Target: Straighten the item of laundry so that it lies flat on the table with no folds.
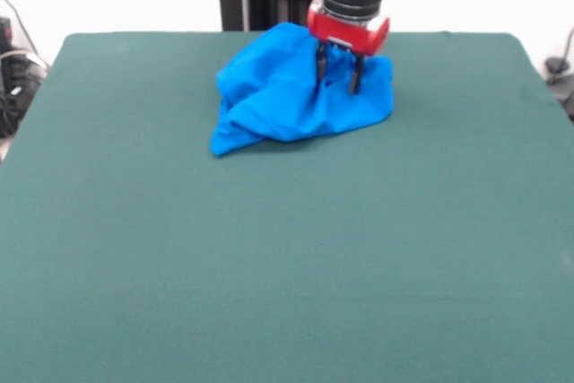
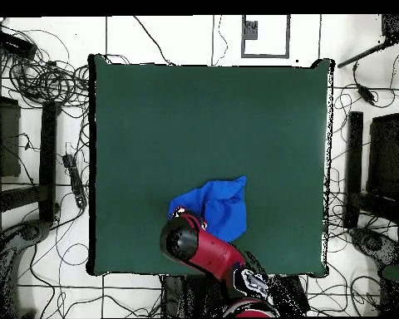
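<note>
Item: one blue T-shirt (image 1: 291, 91), crumpled into a bunched heap with deep folds, no print visible from my cameras; location, the far strip of the green table (image 1: 269, 266) as the front view showed it, close to the robot's base, with most of the felt bare in front of it. Tool: gripper (image 1: 338, 73), red-bodied, black fingers (image 1: 321, 65) pointing down and standing apart, tips pressed into the upper right part of the heap; I read it as spread, with cloth between the fingers, though I could not confirm any fabric was actually pinched. The overhead view hid the tips under the arm (image 2: 207, 249). Risks, as I judged them: closing here might catch several layers at once, so a lift would raise the whole bundle rather than open it; a drag toward the pedestal could pull the shirt over the near-robot edge; a shallow pinch could slip and leave the folds as they were.
</note>
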### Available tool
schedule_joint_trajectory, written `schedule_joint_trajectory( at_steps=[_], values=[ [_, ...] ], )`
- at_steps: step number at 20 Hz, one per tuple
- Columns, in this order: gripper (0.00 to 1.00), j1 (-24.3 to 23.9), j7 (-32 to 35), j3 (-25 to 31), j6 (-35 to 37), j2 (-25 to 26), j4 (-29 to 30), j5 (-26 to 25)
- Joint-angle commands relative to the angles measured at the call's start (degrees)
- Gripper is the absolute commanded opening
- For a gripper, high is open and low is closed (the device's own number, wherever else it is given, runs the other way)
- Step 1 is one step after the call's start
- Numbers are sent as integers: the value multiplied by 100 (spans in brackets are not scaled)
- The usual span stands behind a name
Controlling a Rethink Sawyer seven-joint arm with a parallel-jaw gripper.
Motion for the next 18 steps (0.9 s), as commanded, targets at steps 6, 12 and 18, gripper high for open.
schedule_joint_trajectory(
  at_steps=[6,12,18],
  values=[
    [100,-335,-90,306,579,-263,-194,-1708],
    [100,-302,266,361,763,-363,-226,-1999],
    [100,-86,562,364,784,-411,-174,-1975]
  ],
)
